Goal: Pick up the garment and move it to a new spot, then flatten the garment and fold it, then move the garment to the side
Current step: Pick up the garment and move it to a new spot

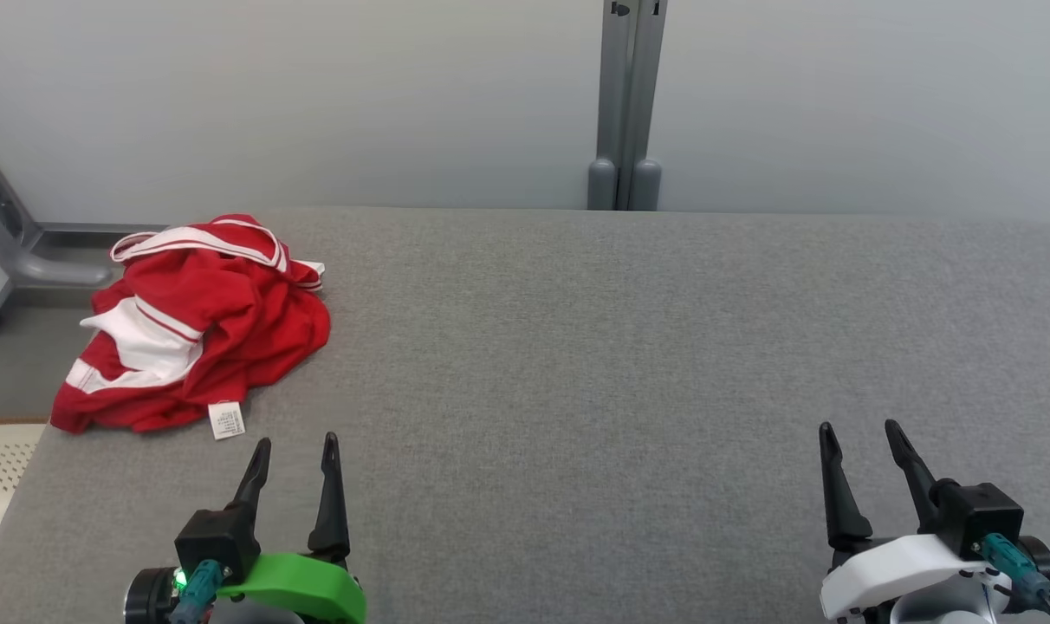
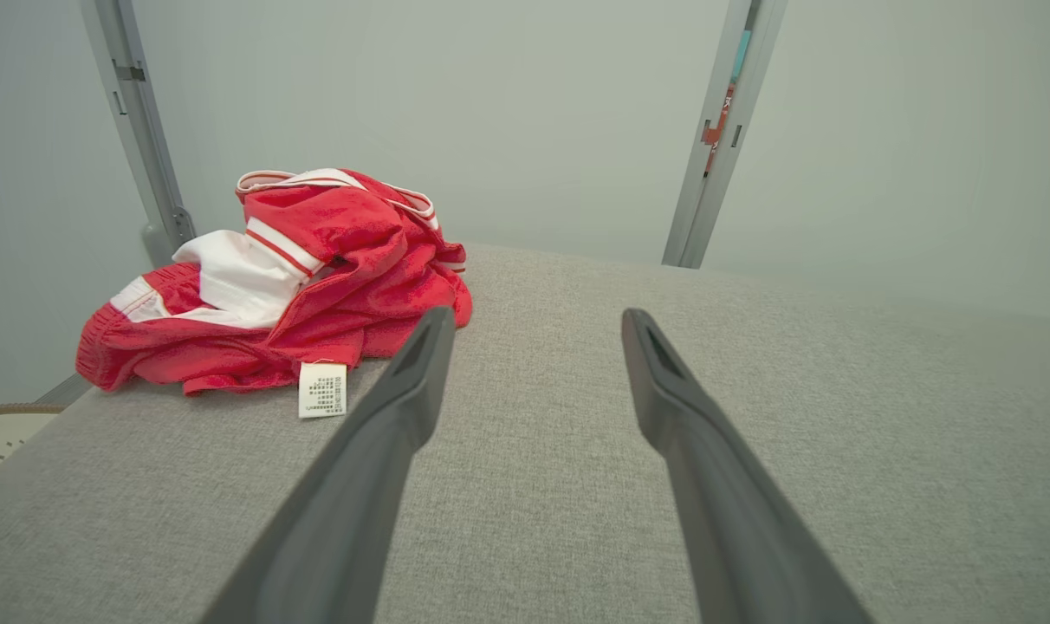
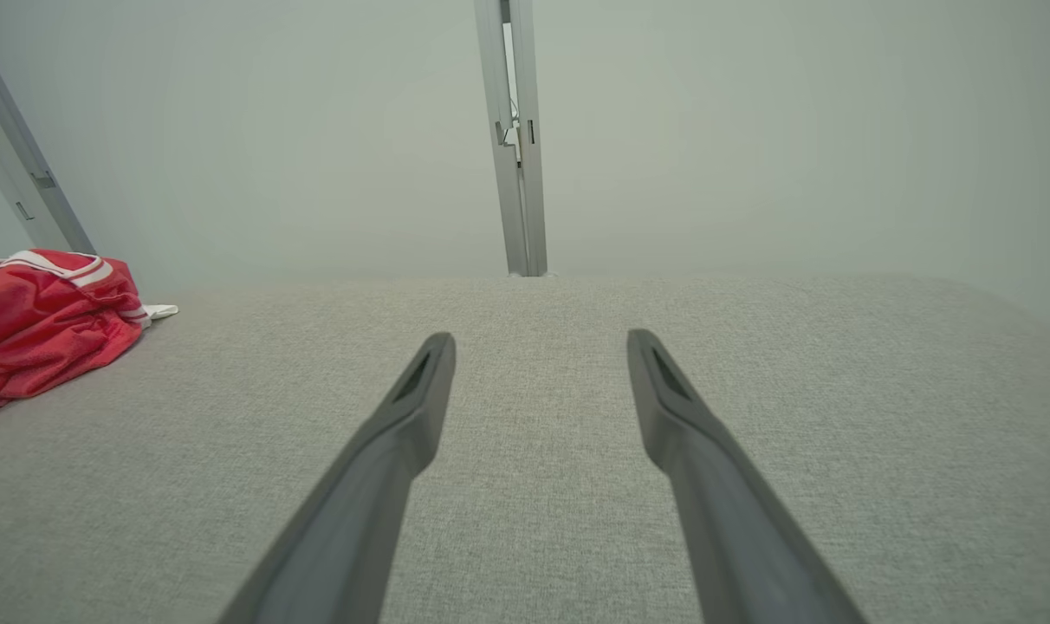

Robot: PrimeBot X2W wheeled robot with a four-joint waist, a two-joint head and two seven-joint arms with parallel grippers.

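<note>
Left pincer [image 1: 298, 439] gapes near red garment [image 1: 248, 321], its white tag [image 1: 227, 420] unreadable.

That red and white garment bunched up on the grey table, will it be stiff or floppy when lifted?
Probably floppy: the garment lies in a crumpled heap of soft folds, so it should drape from one pinch. Likely light, since the cloth looks thin. It may drag rather than slide on the textured table.

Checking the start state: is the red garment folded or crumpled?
Crumpled. The red-and-white garment lies bunched in a heap on the grey surface, its label sticking out.
</note>
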